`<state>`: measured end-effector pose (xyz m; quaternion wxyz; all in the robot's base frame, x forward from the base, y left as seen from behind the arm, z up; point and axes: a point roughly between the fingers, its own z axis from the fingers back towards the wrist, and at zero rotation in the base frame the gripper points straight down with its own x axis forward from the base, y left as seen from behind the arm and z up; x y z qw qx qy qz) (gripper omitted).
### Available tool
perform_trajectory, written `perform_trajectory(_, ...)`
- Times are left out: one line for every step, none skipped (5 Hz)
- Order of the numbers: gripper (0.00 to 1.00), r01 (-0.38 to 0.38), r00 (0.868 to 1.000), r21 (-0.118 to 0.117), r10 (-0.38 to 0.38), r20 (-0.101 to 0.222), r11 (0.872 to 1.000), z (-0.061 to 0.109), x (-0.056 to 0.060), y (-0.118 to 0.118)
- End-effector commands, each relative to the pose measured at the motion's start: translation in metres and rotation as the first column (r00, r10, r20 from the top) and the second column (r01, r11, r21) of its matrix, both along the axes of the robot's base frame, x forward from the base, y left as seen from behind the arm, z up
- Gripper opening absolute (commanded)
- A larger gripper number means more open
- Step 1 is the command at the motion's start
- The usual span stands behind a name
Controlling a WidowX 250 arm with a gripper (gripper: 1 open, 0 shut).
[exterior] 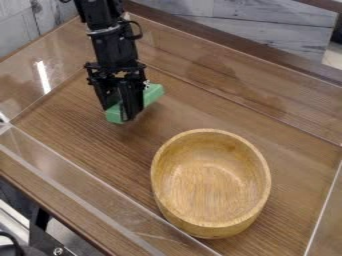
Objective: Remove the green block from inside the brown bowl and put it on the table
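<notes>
The green block [150, 98] is pinched between my black gripper's [123, 112] fingers at the left of the table [254, 95], its lower end close to or touching the wood. The gripper is shut on the block and hangs straight down from the arm coming in at the top left. The middle of the block is hidden behind the fingers; its upper right and lower left ends show. The brown bowl [211, 181] stands to the lower right, apart from the gripper, with nothing inside it.
Clear acrylic walls [80, 170] run along the table's edges, one close to the bowl's left and front side. A grey marbled surface [254, 25] lies beyond the far wall.
</notes>
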<state>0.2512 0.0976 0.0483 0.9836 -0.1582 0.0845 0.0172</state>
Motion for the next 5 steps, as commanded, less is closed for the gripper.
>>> perform_trajectory(0.0, -0.018, 0.998, 0.02, 0.017, 0.056, 1.0, 0.0141, 0.0102, 0.0095)
perform_trajectory(0.0, -0.019, 0.998, 0.016, 0.018, 0.053, 1.0, 0.0138, 0.0106, 0.0103)
perform_trajectory(0.0, -0.021, 0.999, 0.012, 0.02, 0.05, 1.0, 0.0136, 0.0109, 0.0112)
perform_trajectory(0.0, -0.021, 0.999, 0.008, 0.021, 0.049, 1.0, 0.0131, 0.0114, 0.0119)
perform_trajectory(0.0, -0.022, 0.999, 0.004, 0.022, 0.045, 1.0, 0.0128, 0.0117, 0.0127)
